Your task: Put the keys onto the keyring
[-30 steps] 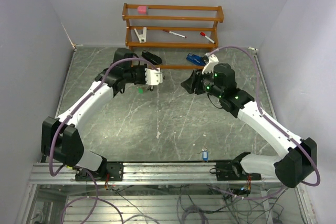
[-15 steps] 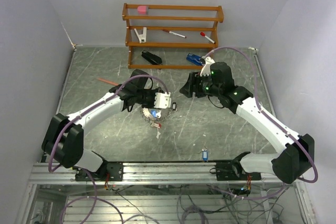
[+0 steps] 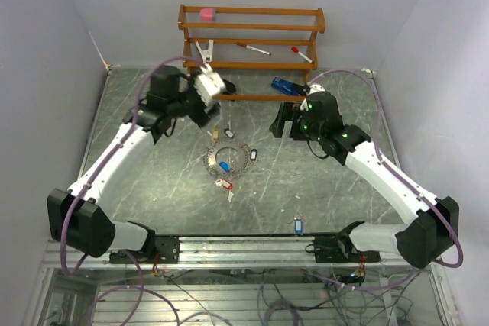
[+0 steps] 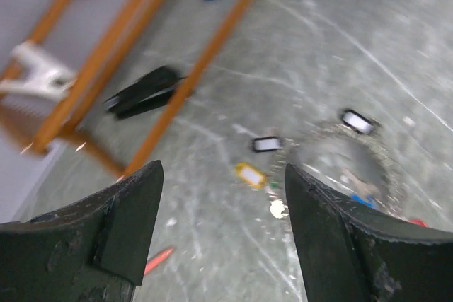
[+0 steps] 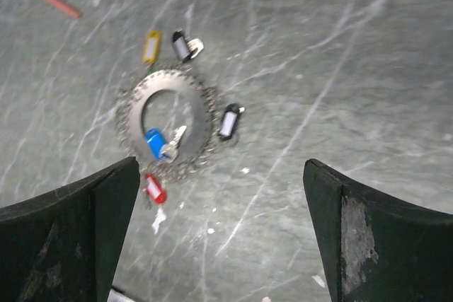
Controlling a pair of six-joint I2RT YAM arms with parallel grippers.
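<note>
Left end effector [image 3: 214, 88] lifted off keyring [image 3: 229, 159], spread, empty; right end effector [image 3: 280, 121] also spread, empty.

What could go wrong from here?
1. The blue key lies inside the keyring: a pinch may snag its fringe or drag it.
2. The left gripper, open, hangs close to the shelf: a swing might clip it.
3. A second blue key sits at the front of the table and could be knocked off.

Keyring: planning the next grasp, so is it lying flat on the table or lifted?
Lying flat. In the right wrist view the whole keyring rests on the table, nothing gripping it.
</note>
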